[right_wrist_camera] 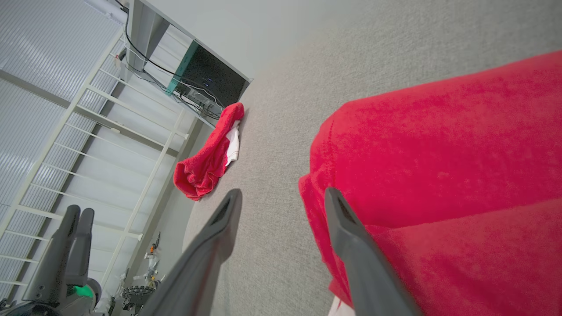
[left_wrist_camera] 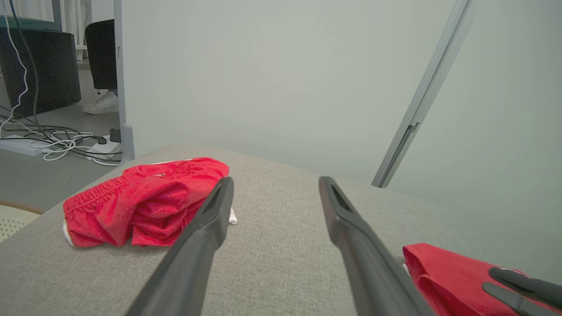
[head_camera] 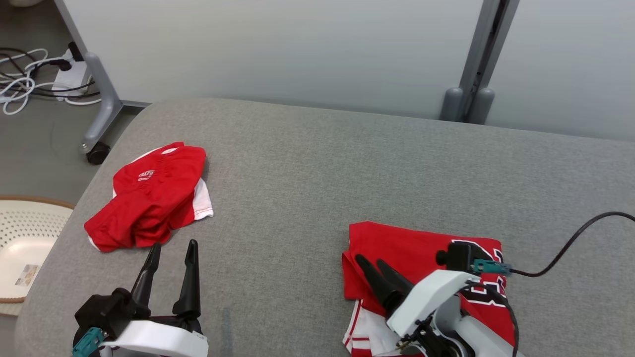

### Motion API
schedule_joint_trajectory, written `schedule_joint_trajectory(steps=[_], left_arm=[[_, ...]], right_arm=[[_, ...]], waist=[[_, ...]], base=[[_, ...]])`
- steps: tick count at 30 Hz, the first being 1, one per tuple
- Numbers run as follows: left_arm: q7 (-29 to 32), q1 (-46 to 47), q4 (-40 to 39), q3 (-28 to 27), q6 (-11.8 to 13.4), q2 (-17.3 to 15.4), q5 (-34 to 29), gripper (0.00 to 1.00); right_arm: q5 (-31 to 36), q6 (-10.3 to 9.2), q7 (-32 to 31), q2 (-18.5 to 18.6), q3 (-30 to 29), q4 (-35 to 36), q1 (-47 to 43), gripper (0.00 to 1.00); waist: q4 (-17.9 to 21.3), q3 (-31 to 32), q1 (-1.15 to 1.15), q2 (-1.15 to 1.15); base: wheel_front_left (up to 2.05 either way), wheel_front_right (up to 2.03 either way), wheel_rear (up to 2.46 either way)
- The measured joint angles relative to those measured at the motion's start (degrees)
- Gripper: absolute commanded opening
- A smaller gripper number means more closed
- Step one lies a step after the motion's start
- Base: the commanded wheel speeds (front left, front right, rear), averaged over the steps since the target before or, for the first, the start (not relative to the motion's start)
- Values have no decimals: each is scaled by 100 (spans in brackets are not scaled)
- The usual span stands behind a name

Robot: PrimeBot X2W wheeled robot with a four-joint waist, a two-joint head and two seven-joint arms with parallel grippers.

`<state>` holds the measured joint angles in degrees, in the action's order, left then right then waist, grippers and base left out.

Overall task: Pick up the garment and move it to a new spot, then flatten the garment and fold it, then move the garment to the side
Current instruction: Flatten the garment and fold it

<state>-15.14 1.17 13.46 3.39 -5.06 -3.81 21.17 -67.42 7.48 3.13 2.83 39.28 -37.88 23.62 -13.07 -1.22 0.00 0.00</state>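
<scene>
A folded red garment [head_camera: 412, 245] with white trim and lettering lies at the front right of the grey cushioned surface [head_camera: 317, 163]. My right gripper [head_camera: 370, 261] hovers over the garment's left edge. In the right wrist view that gripper [right_wrist_camera: 281, 195] is open: one finger is over the red garment [right_wrist_camera: 439, 153] and the other over bare grey fabric, with nothing between them. My left gripper [head_camera: 174, 245] stands open and empty at the front left, its wide-spread fingers pointing at the far wall in its own view [left_wrist_camera: 275, 182]. The garment's corner [left_wrist_camera: 443, 272] appears at that view's lower right.
A crumpled red and white piece of clothing [head_camera: 149, 198] lies at the left, just beyond my left gripper. A white perforated basket [head_camera: 30, 223] sits on the floor off the left edge. A black cable [head_camera: 570, 243] trails off to the right. Pale partition panels [head_camera: 278, 44] stand behind.
</scene>
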Motion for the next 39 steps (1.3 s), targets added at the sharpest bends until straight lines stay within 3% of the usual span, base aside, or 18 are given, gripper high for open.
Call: schedule_joint_trajectory(steps=[6,12,19,23,28,35,36,39], left_arm=[[0,-72,5,-86,2,-4,-9,100],[0,-183,-10,-116,0,-12,-9,100],[0,-190,-19,-65,-25,10,-10,100],[0,-192,-19,-40,-25,24,-11,100],[0,-194,-33,-45,-25,26,-18,100],[0,-190,-42,-49,-36,19,-36,100],[0,-188,-42,-47,-36,19,-36,100],[0,-174,-38,-16,-43,29,-34,100]], right_arm=[[-174,1,-16,58,160,797,34,100],[-92,0,328,858,-446,2033,-164,100],[822,0,891,1563,-1491,2347,-645,100],[1340,0,1005,1577,-1971,2234,-934,100],[2097,0,1059,1325,-2628,2223,-1255,100],[3620,1,967,1077,-2918,2201,-1288,100],[3930,1,913,1090,-2892,2124,-1235,2],[4610,1,751,1037,-2657,1828,-1061,0]], waist=[[231,102,0,0],[641,227,0,0],[907,313,0,0],[929,333,0,0],[930,340,0,0],[900,301,0,0],[886,292,0,0],[818,262,0,0]], base=[[0,0,0],[0,0,0],[0,0,0],[0,0,0],[0,0,0],[0,0,0],[0,0,0],[0,0,0]])
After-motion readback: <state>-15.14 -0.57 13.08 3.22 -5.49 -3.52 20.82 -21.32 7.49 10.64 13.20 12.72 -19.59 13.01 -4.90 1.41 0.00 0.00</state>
